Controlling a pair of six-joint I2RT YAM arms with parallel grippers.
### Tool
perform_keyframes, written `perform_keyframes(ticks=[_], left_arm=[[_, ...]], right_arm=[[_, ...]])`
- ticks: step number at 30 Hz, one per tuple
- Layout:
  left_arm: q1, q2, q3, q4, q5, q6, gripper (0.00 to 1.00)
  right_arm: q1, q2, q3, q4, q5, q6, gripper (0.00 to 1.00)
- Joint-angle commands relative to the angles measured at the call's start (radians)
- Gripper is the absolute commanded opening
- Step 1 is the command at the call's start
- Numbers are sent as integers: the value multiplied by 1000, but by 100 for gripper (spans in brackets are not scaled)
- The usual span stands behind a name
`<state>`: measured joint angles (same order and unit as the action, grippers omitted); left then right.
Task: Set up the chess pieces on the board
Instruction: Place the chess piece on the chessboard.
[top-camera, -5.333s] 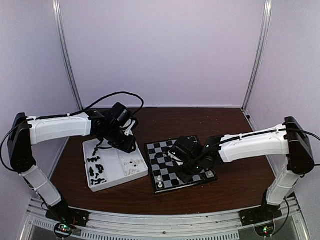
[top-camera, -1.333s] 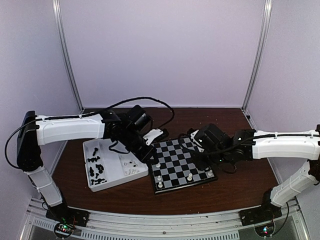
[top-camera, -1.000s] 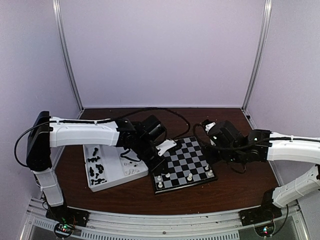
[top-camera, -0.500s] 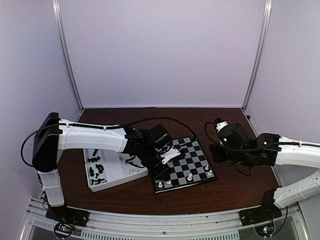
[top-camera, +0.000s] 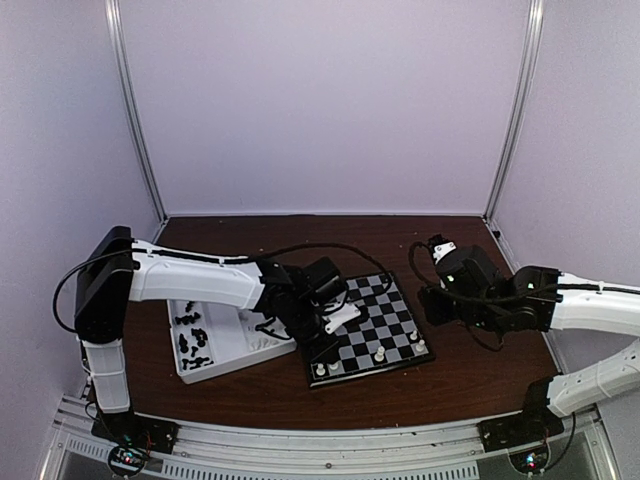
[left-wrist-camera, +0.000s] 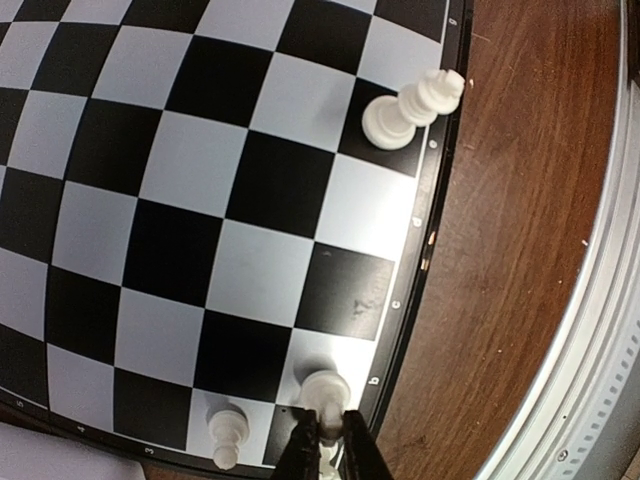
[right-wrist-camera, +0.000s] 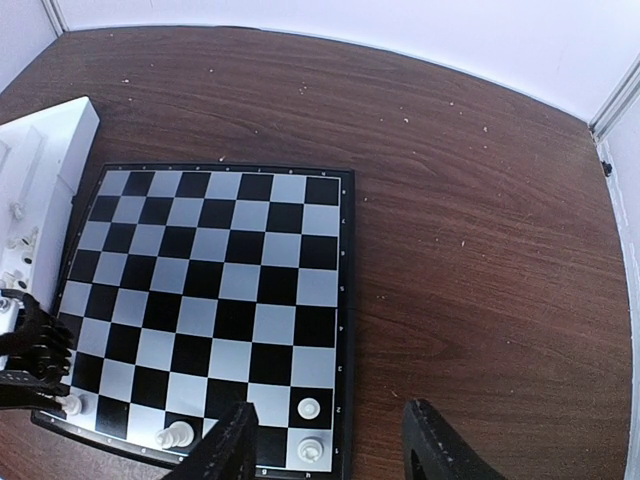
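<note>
The chess pieces (top-camera: 195, 335) mostly lie in the white tray (top-camera: 240, 362), which sits left of the board (top-camera: 385, 310). A few white ones stand on the board's near rows. From above, my left gripper (top-camera: 322, 348) hangs over the near-left corner. My right gripper (top-camera: 432, 300) sits off the right edge, I judge to leave room.

At my left wrist, the jaws are pinched narrow on a white piece (left-wrist-camera: 322, 388). It is upright and low over an edge-row square, so it should stand once released. A pawn (left-wrist-camera: 225, 432) stands just beside it.

At my right wrist, the fingers stand wide apart, holding nothing.
</note>
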<state>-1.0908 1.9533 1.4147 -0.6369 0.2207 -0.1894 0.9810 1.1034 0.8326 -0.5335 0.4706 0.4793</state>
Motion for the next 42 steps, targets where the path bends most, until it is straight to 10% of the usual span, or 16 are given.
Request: perform_keyframes(ticks=[1, 18, 33, 42], left_arm=[[-9, 21, 24, 29, -16, 15, 10], [-18, 46, 43, 32, -13, 12, 11], [-21, -47, -5, 89, -68, -35, 37], [84, -200, -84, 88, -179, -128, 26]], right_arm=[[-5, -7, -4, 9, 18, 13, 51], [-11, -5, -7, 6, 6, 12, 52], [-18, -7, -7, 10, -1, 9, 52], [-21, -7, -6, 13, -4, 2, 52]])
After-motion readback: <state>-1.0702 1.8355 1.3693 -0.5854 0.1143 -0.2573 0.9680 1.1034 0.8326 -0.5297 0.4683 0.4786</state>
